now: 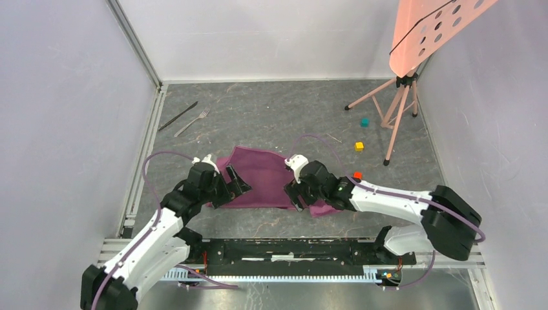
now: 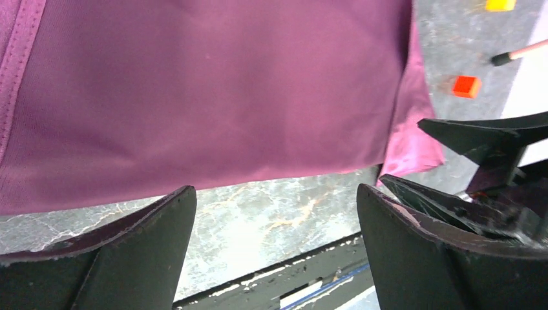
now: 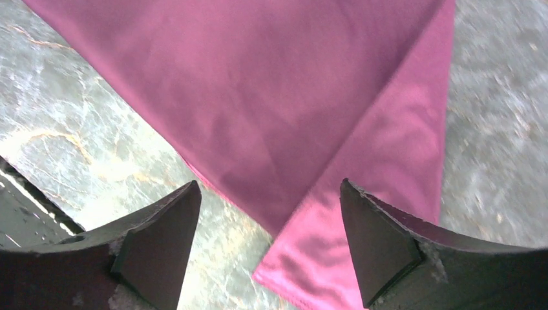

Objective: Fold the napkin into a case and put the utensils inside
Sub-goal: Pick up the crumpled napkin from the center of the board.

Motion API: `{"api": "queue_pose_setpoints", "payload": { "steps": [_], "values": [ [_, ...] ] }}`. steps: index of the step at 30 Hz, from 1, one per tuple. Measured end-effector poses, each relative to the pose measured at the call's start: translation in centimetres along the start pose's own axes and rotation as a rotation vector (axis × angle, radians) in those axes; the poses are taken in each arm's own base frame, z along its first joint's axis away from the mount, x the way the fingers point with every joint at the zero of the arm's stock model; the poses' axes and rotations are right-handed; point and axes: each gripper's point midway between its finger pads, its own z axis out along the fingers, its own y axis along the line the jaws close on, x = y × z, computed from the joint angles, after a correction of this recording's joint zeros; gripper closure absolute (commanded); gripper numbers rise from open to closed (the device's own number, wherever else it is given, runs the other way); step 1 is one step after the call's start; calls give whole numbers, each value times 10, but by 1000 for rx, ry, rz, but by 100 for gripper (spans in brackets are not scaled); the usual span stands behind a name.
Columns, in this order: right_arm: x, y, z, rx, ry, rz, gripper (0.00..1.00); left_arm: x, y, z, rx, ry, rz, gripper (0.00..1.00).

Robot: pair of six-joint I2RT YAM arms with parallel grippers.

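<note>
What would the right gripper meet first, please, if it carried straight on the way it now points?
Most likely the napkin: the right gripper, jaws open, points at its folded corner, which lies on the table. Depth is hard to judge, so how soon is unclear.

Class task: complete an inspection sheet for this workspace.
Surface: grey marbled table.
Job's things: napkin partly folded, near the middle; fork and knife far left, apart from it.
Clutter: teal cube, yellow cube, orange cube, right of the napkin.
Hands: left hand open at the napkin's edge; right hand open over its corner; neither holds anything.
Cables: purple cable looping by each hand.
Surroundings: tripod with pink perforated board, far right; plain walls.
</note>
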Motion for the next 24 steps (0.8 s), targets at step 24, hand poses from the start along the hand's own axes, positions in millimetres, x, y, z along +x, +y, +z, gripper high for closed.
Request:
{"api": "queue_pose_setpoints", "payload": {
  "steps": [24],
  "values": [
    [74, 0, -32, 228, 116, 348, 45, -67, -97, -87, 223, -202, 150, 0]
  ]
}}
